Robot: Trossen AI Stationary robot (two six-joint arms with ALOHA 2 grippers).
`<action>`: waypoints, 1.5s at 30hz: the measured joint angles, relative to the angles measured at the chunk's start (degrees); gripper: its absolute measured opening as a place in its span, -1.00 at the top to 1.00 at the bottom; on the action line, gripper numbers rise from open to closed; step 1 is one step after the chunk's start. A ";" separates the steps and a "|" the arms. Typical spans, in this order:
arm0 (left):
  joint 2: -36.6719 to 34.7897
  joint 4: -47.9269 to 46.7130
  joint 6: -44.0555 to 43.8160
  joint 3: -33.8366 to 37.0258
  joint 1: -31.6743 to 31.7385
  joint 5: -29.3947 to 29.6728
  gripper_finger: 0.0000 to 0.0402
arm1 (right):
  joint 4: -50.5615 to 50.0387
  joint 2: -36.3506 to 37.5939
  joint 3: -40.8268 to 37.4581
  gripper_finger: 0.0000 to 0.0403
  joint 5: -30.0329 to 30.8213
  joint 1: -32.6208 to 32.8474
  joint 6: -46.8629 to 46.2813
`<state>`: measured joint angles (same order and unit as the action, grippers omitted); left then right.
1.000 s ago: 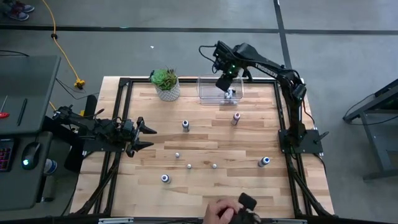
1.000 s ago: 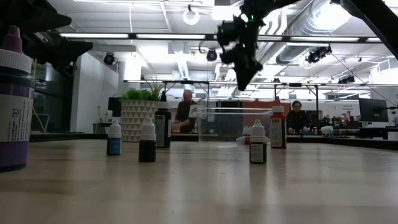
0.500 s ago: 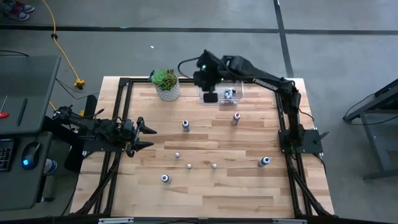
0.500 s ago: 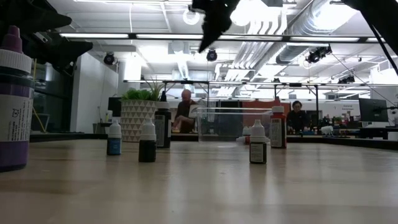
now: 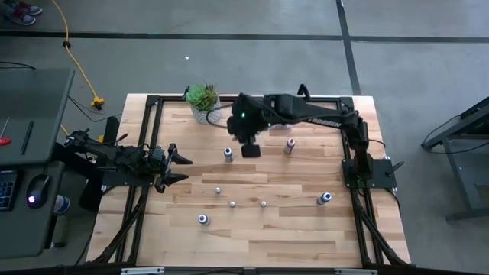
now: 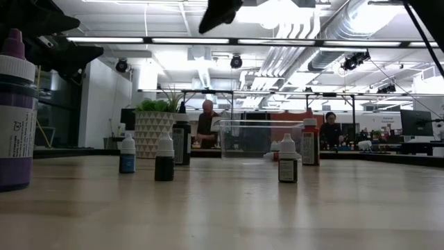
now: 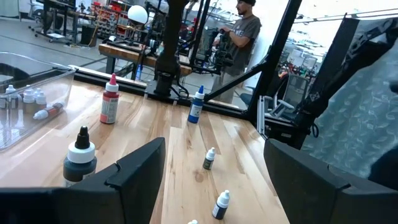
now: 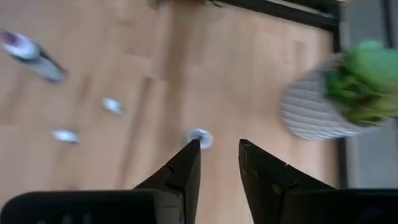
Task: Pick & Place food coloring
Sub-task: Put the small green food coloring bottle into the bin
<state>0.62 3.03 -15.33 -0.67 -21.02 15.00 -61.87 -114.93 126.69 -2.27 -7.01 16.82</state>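
Note:
Food coloring bottles stand scattered on the wooden table: a dark-topped one [image 5: 228,154], a red-topped one [image 5: 289,143], a blue-topped one, a purple-topped one and three tiny pale ones around [image 5: 232,204]. More small bottles [image 7: 28,98] lie inside the clear bin [image 7: 43,84]. My right gripper [image 5: 250,150] [image 8: 217,146] hangs open and empty high over the table's middle, just right of the dark-topped bottle, which shows below its fingertips [image 8: 200,138]. My left gripper [image 5: 182,166] [image 7: 214,146] waits open and empty at the table's left edge.
A green potted plant [image 5: 203,103] stands at the far edge, left of the bin, which my right arm mostly covers in the high view. The low view shows a big purple-capped bottle [image 6: 14,111] close by. People stand in the room beyond the table.
My right gripper has swung away from above the bin, toward the table's left and near side, and now hangs over the middle beside the dark-topped bottle. The bottles in the bin stayed put. A person's hand at the near edge has gone out of view.

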 joint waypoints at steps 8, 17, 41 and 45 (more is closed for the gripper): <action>-0.01 0.00 0.00 0.00 0.00 0.00 -0.35 | -2.86 0.00 -0.01 0.51 -2.55 7.99 -7.60; 0.00 0.00 0.00 0.00 0.02 0.02 -0.35 | -13.69 0.00 -0.02 0.51 0.60 15.46 -21.41; -0.02 0.02 0.00 0.00 0.01 0.00 -0.35 | 8.10 11.97 -41.33 0.51 -1.12 21.72 -42.66; -0.02 0.01 0.00 0.00 0.01 0.00 -0.35 | 17.10 14.49 -51.22 0.51 -2.19 22.80 -39.35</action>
<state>0.60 3.04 -15.33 -0.67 -21.00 15.00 -44.76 -100.45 75.48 -4.46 15.79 -22.53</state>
